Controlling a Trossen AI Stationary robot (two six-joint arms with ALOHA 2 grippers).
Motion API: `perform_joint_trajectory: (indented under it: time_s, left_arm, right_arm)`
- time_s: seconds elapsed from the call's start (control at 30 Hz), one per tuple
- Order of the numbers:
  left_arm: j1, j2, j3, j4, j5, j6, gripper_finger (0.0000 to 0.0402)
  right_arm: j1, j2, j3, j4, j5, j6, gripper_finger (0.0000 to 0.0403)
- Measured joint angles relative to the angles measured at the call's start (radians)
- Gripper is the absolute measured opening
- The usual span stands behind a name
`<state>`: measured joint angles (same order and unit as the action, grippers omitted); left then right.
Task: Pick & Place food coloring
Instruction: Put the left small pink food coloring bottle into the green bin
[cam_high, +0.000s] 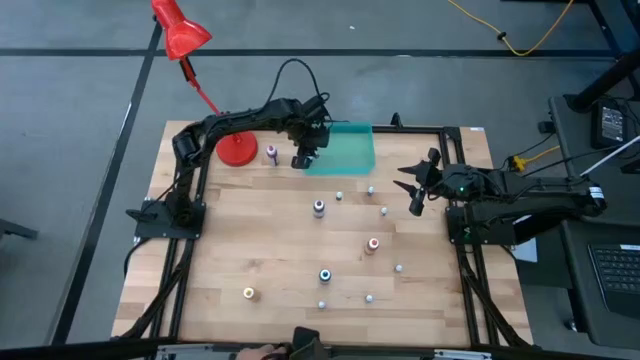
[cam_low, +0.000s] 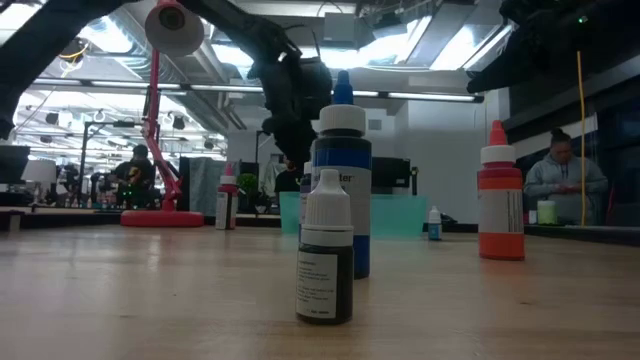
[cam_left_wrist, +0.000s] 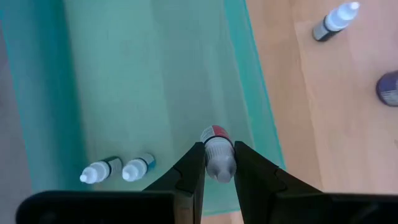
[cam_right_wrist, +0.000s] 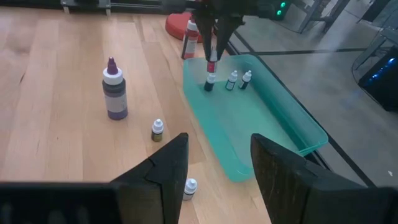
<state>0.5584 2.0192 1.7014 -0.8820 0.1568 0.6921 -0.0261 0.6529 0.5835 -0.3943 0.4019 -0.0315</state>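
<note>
Smooth pale wood table (cam_high: 250, 240); translucent glossy plastic tray (cam_high: 350, 150).

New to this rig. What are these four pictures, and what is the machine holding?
Two dark robot arms work at a wooden table. One picture looks straight down from above, one looks level across the tabletop, and one comes from each arm's wrist.

Tiny food coloring bottles stand scattered on the wood, among them a purple bottle, a red-orange bottle, a blue bottle and a yellow bottle. A red lamp stands at the back.

The left tool is shut on a small bottle, holding it above the teal tray, where three small bottles already stand. The right tool hovers open at the table's right side, holding nothing.
</note>
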Motion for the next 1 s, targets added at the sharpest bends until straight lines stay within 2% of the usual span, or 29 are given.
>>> perform_joint_trajectory:
  time_s: [0.33,0.57,1.0]
  left_arm:
    - [0.007,0.101,0.125,-0.024,-0.007,0.014,0.0064]
    - [0.013,0.143,0.128,-0.129,-0.014,0.019,0.0064]
    - [-0.008,0.145,0.121,-0.105,-0.013,0.051,0.0064]
  right_arm:
    - [0.000,0.001,0.000,0.000,-0.001,0.000,0.0175]
    - [0.000,0.001,0.000,0.000,-0.003,0.004,0.0175]
    - [0.000,0.002,0.000,0.000,-0.003,0.001,0.0175]
